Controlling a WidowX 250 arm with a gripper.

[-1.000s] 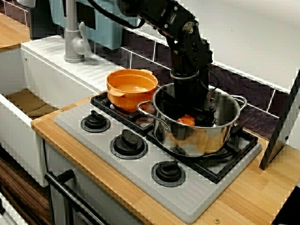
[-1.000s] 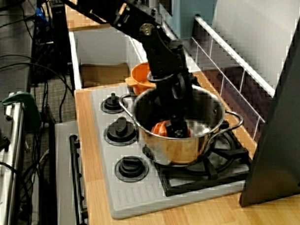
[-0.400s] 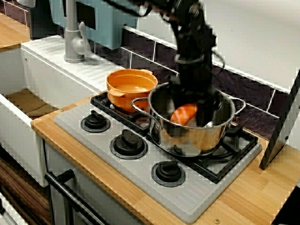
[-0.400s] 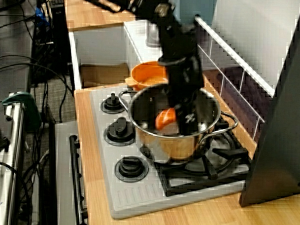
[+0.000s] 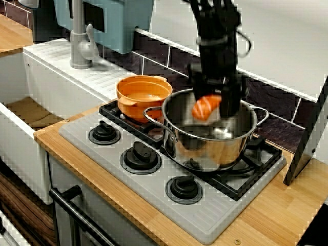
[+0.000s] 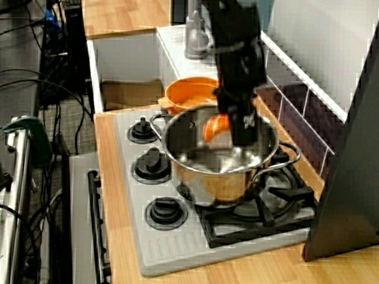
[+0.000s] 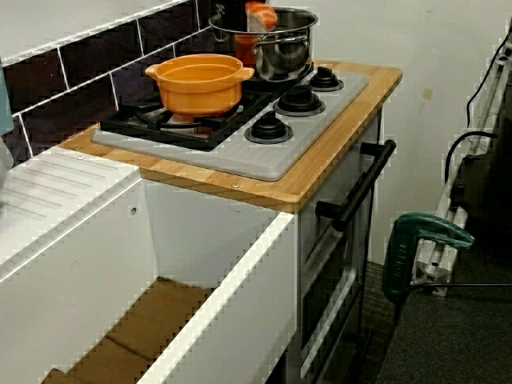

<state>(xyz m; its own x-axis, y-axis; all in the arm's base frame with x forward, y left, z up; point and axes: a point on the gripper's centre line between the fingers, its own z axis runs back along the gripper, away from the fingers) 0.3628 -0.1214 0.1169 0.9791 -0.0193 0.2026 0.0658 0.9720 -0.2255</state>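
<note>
While clamped on the orange toy food piece (image 5: 204, 107), gripper (image 5: 215, 109) hangs over the steel pot (image 5: 202, 149), at rim height; orange casserole (image 5: 144, 96) adjacent. Advised: firm grip, plumb travel, clear of rim.

Setting: mock kitchen, judged to be set up in a lab | shown by: hob (image 5: 154, 190) with knobs (image 5: 140, 156), faucet (image 5: 77, 31), sink (image 7: 232, 304), dark tiles (image 5: 156, 51), oven handle (image 7: 358, 188) | cable (image 7: 480, 133) seen beside the unit.

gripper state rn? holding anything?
Gripper: shut on the orange item, fingers on either side of it, held off the floor of the steel pot.
</note>
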